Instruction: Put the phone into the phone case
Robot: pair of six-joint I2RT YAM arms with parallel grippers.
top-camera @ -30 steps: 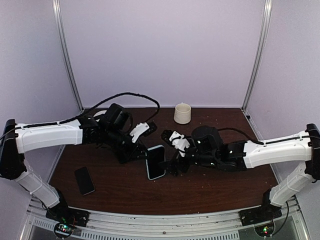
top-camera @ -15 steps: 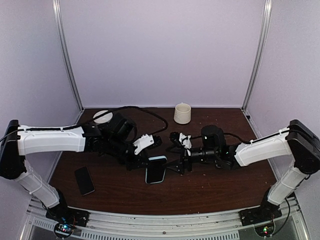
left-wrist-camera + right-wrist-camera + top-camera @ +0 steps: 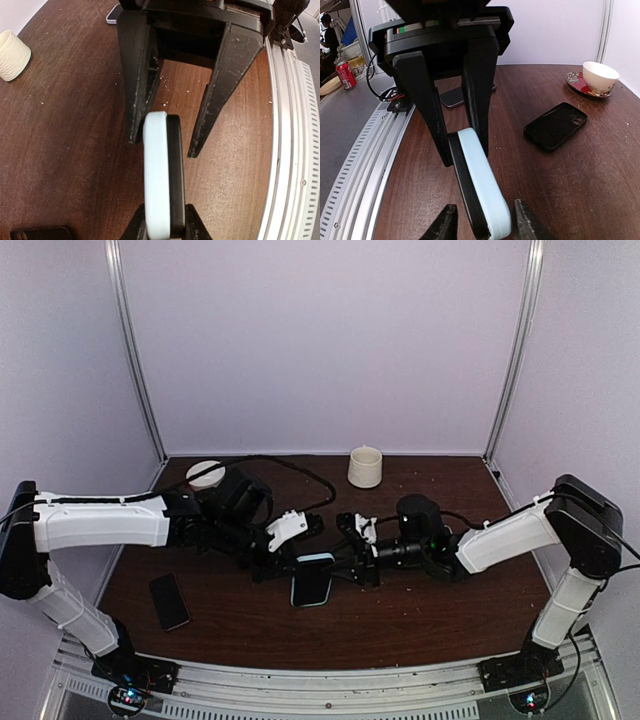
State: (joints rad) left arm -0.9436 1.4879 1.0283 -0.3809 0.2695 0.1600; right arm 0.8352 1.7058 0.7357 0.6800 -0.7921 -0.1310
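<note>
Clamping a black phone (image 3: 175, 170) seated in a pale-blue case (image 3: 156, 170), left gripper (image 3: 164, 220) pinches one end while right gripper (image 3: 485, 210) loosely straddles the other.

The phone (image 3: 482, 200), light blue with a black layer, is seen on edge between the right claw's (image 3: 485, 216) tips and is clasped by the left claw (image 3: 464, 150). A black case (image 3: 555, 125) is seen farther left on the table (image 3: 580, 190).
</note>
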